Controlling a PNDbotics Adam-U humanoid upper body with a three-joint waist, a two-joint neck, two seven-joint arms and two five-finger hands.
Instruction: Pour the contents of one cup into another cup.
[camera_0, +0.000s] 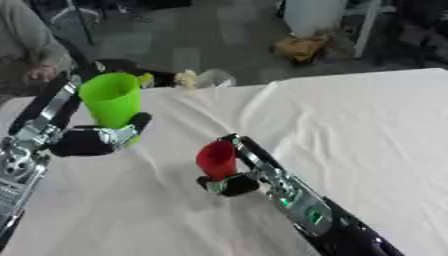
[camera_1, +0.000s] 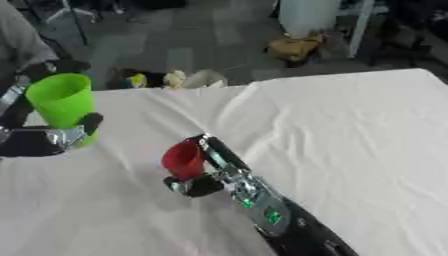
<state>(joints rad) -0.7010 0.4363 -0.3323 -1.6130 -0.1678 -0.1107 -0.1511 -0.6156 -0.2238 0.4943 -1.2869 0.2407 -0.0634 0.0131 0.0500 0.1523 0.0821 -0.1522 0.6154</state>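
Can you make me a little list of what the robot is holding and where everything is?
left hand: left hand curled round the green cup, held upright at the left
right hand: right hand curled round the red cup, near the middle
red cup: looks upright, apart from the green cup, lower in the view
contents: cannot tell what is inside either cup
pouring: not begun; the cups are not together
surface: table under a white cloth
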